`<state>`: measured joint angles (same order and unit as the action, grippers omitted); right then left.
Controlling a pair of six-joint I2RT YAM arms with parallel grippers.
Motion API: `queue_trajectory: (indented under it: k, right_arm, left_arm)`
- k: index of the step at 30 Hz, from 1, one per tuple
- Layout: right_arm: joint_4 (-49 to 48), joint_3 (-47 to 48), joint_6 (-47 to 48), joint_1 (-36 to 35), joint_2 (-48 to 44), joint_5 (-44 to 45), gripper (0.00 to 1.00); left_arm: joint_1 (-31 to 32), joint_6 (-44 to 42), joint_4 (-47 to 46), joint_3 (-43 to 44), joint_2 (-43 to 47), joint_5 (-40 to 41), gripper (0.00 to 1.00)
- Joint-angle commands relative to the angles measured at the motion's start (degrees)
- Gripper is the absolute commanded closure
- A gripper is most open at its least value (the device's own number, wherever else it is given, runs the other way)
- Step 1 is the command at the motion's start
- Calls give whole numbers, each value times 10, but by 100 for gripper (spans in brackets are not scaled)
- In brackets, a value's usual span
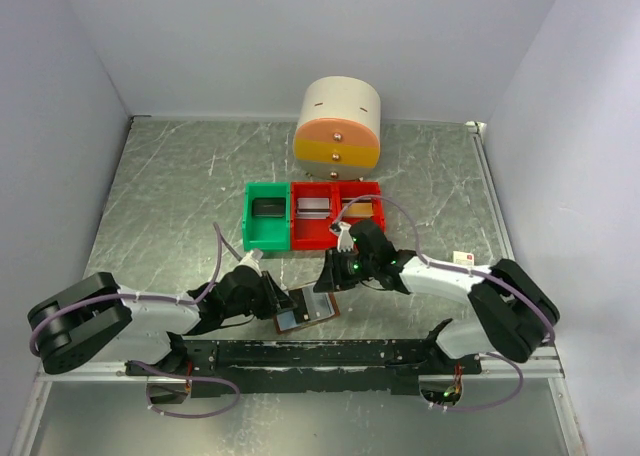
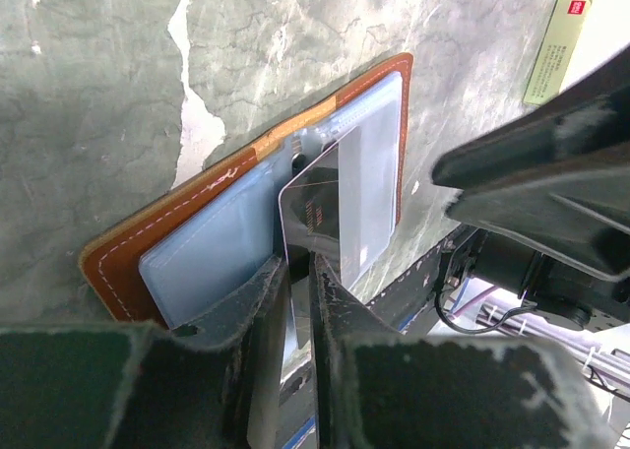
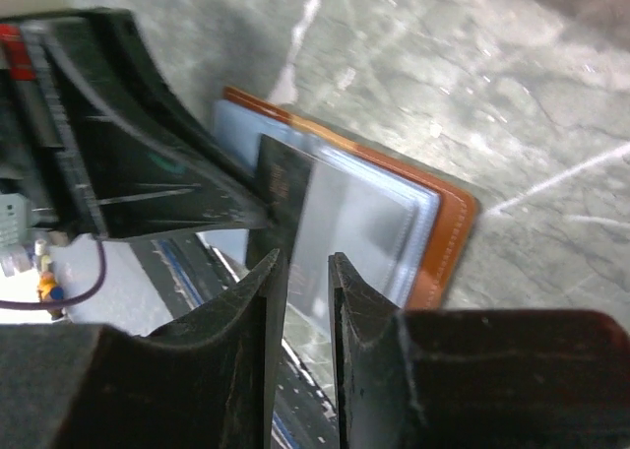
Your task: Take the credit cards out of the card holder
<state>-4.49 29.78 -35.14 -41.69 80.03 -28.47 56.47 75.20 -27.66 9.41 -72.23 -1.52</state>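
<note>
Card (image 2: 320, 218), glossy grey plastic, between left gripper's part-open fingers, to slide from brown leather bifold holder (image 2: 113, 260); right gripper (image 3: 306, 264) nearly closed, grip unclear.

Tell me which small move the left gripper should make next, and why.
Probably the left gripper should close its fingers on the credit card's near edge. Its part-open fingers stand around the card's near edge, not yet pinching it, while the card's far end seems to lie under the clear pocket of the open card holder, so the card is not yet free.
</note>
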Motion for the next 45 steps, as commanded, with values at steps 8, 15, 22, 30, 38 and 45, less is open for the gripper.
queue_trajectory:
  k: [8, 15, 22, 30, 38, 45]
  right_arm:
    - [-35, -21, 14, -2, 43, -48, 74]
    - [-19, -30, 37, -1, 52, -46, 74]
    - [-12, -28, 44, -1, 64, -44, 74]
    - [-21, -31, 42, -1, 70, -47, 74]
    - [-29, -35, 42, -1, 83, -55, 75]
    - [-32, -38, 41, -1, 82, -57, 76]
  left_arm:
    - [4, -18, 26, 13, 11, 4, 75]
    - [4, -54, 12, 30, 0, -14, 65]
    - [5, -37, -86, 7, -27, -33, 59]
    - [4, 1, -210, -27, -80, -56, 62]
    - [5, 1, -255, -32, -103, -67, 64]
    - [4, 1, -245, -34, -91, -58, 72]
